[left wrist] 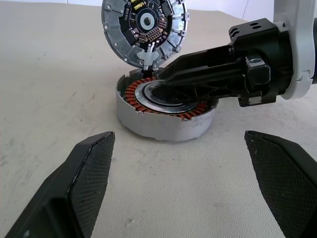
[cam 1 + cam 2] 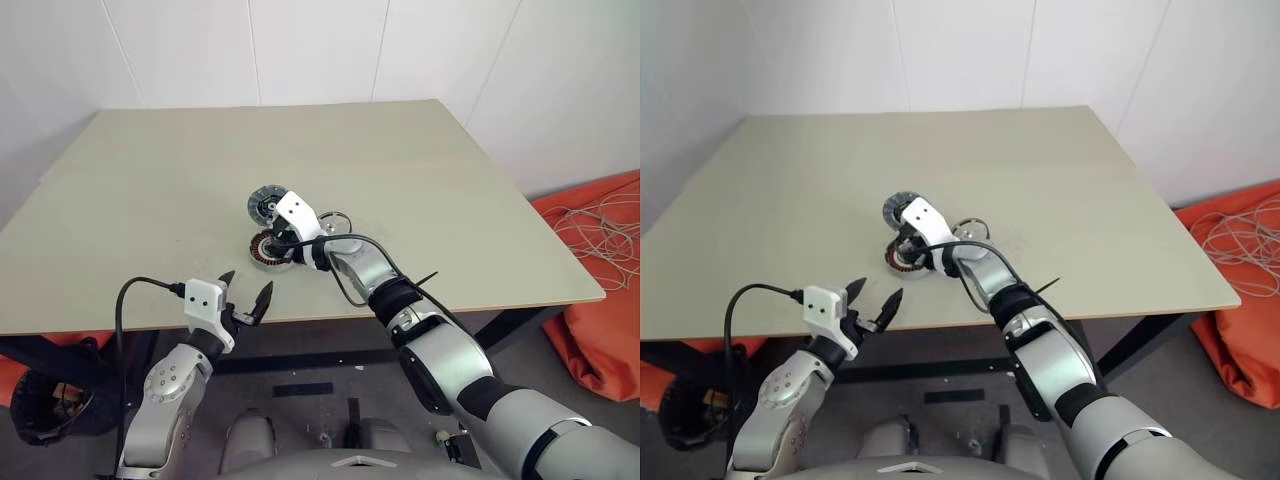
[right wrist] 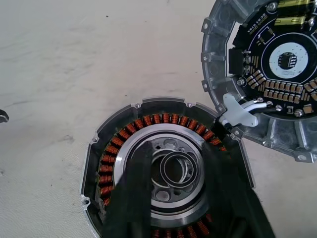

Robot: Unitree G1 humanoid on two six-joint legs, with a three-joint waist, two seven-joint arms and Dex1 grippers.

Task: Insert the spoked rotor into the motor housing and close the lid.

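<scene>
Rotor (image 3: 174, 171) sits outside the motor housing (image 1: 163, 116) with the copper windings (image 3: 111, 148), so the insert step is still to do. Right gripper (image 3: 173, 198) is directly over the housing, fingers straddling a small loose ring, one on each side. Jaws partly apart; I cannot tell whether they grip the ring or have just let go.

Lid (image 1: 143, 30) is hinged open, standing up at the far rim of the housing beyond the right gripper, circuit board facing the fingers. It's upright because the hinge tab (image 3: 237, 113) holds it there, which keeps the bore clear for the rotor drop.

Left gripper (image 2: 245, 298) hangs at the near table edge (image 2: 90, 320), well short of the housing, jaws wide, nothing in them. Reads as parked out of the way.

Spoked rotor (image 2: 334, 222) lies on the table just beside the right wrist, far side. Part of the job.

Obstruction: the right gripper's fingers occupy the lid's swing path. My read is they must clear before the lid can fold down.
</scene>
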